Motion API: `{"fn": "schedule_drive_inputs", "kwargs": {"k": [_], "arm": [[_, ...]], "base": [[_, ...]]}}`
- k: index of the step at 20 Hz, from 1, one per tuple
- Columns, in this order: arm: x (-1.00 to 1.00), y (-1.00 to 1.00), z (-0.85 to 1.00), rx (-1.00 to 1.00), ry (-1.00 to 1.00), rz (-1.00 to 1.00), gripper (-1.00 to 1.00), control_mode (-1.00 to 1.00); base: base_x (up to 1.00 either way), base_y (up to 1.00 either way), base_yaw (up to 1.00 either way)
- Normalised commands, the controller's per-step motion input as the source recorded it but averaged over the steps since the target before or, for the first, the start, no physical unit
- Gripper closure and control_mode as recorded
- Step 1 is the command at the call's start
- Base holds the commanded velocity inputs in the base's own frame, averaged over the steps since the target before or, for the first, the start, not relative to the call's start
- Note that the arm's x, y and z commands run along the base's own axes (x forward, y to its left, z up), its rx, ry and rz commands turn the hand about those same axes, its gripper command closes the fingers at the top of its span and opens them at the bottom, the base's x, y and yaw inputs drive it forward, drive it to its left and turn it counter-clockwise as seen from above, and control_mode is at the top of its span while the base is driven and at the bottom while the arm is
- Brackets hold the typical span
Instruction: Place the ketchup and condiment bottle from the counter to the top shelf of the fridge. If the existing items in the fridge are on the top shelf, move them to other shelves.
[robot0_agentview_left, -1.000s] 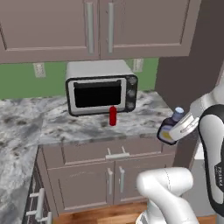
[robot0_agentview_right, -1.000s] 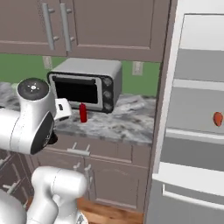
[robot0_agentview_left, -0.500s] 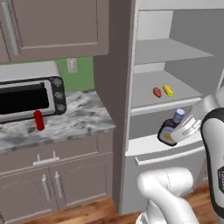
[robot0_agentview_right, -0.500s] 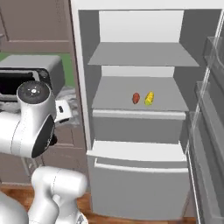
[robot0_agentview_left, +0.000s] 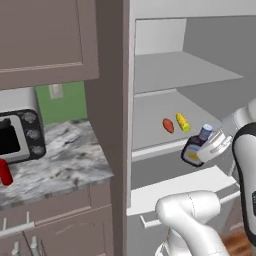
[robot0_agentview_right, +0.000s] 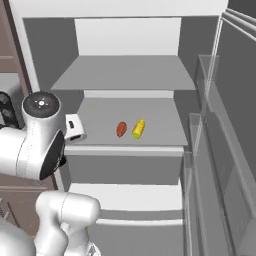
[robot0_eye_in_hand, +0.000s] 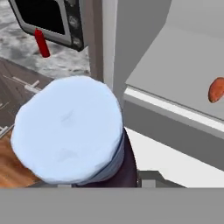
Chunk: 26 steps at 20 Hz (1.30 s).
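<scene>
— Where is the condiment bottle (robot0_agentview_left: 194, 148) being kept?
— It is being clasped in the gripper (robot0_agentview_left: 209, 148), fingers clenched on it, in front of the open fridge (robot0_agentview_right: 125, 40).
— And the ketchup (robot0_agentview_left: 5, 173)?
— It is being left standing on the counter (robot0_agentview_left: 60, 167), beside the toaster oven (robot0_agentview_left: 19, 136). Two small foods (robot0_agentview_right: 131, 129) are lying on a middle shelf (robot0_agentview_right: 100, 117).

The white arm is rising along the right edge of the left base view, its gripper (robot0_agentview_left: 207, 150) clamping at mid-right, angled leftward.
</scene>
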Motion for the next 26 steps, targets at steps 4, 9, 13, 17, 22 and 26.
{"fn": "schedule_drive_inputs", "kwargs": {"k": [4,9,13,17,22,26], "arm": [[0.27,-0.04,0.29,0.05,0.00,-0.01,1.00,-1.00],[0.12,-0.45,0.97,0.22,-0.19,-0.10,1.00,-1.00],[0.32,-0.16,1.00,0.17,-0.20,-0.14,1.00,-1.00],[0.73,0.03,0.86,0.04,-0.11,-0.16,1.00,-1.00],[0.97,0.17,0.21,-0.02,-0.01,-0.13,1.00,-1.00],[0.73,0.00,-0.06,-0.03,0.04,0.00,1.00,-1.00]], "base": [[0.40,0.00,0.00],[0.00,0.00,0.00],[0.00,0.00,0.00],[0.00,0.00,0.00],[0.00,0.00,0.00],[0.00,0.00,0.00]]}}
